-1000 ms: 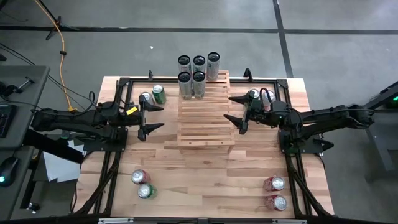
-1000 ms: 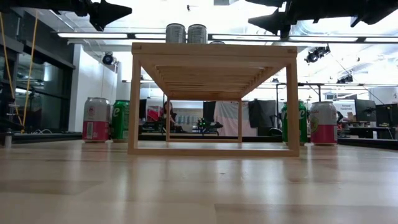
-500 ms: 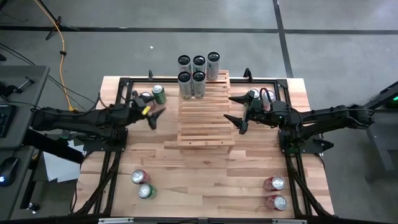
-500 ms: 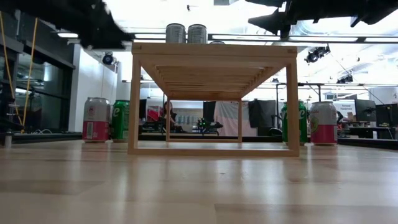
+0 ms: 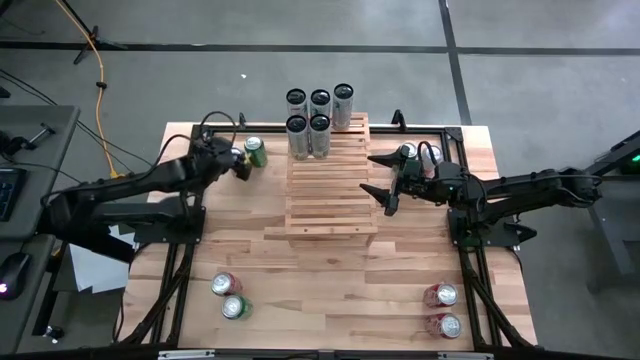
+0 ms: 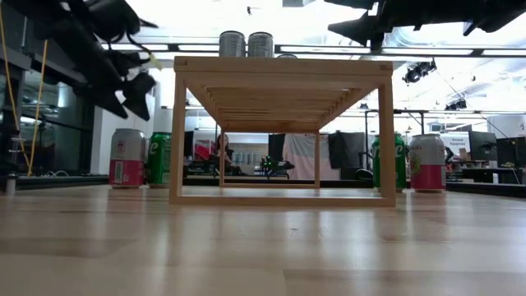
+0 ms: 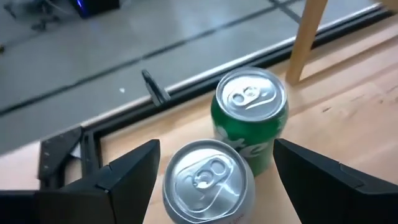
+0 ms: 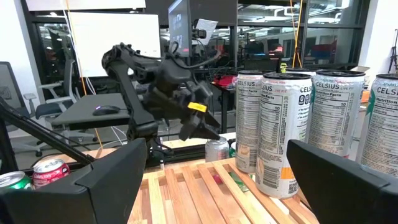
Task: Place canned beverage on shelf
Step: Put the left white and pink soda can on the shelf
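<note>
A silver-topped pink can (image 7: 208,180) and a green can (image 7: 249,118) stand upright side by side on the table's far left. My left gripper (image 5: 240,165) hangs open just above them, tilted down, with one finger on either side of the pink can (image 6: 127,158) and touching nothing. The pale slatted shelf (image 5: 330,185) stands mid-table. Several tall cans (image 5: 318,120) stand on its far end. My right gripper (image 5: 367,174) waits open in the air at the shelf's right side, pointing toward it.
Two more cans (image 5: 418,152) stand at the far right under my right arm. Another pair (image 5: 230,295) stands near left and a third pair (image 5: 442,310) near right. Black frame rails (image 5: 180,270) run along both table sides. Bare wood lies in front of the shelf.
My left gripper has swung from beside the shelf's left side toward the far edge, to the two cans at the far left. It has sunk and tipped nose-down, and its fingers have stayed apart. My right arm has kept still.
</note>
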`<state>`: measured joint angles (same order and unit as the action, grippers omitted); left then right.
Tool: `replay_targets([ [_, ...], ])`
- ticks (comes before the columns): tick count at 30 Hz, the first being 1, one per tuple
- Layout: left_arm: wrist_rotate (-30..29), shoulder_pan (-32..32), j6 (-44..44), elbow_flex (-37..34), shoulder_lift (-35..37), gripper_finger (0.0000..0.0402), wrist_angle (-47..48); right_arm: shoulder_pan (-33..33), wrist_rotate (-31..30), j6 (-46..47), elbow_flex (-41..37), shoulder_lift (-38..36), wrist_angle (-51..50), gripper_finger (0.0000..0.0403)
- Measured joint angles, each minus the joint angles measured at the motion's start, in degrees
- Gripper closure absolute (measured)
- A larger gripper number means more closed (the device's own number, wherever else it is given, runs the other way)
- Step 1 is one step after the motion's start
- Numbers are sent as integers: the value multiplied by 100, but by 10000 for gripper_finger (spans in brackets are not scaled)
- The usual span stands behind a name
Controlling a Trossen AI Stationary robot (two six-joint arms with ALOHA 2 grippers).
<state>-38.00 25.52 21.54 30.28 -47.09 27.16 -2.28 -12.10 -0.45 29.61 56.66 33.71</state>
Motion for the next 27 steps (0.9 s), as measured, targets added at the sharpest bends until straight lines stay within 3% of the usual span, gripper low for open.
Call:
replay_targets([
  [4, 426, 295, -110, 2, -197, 96, -38, 0, 0, 0, 0, 0, 0, 29],
  [27, 543, 461, -261, 4, -409, 96, -102, 2, 0, 42, 0, 0, -2, 29],
])
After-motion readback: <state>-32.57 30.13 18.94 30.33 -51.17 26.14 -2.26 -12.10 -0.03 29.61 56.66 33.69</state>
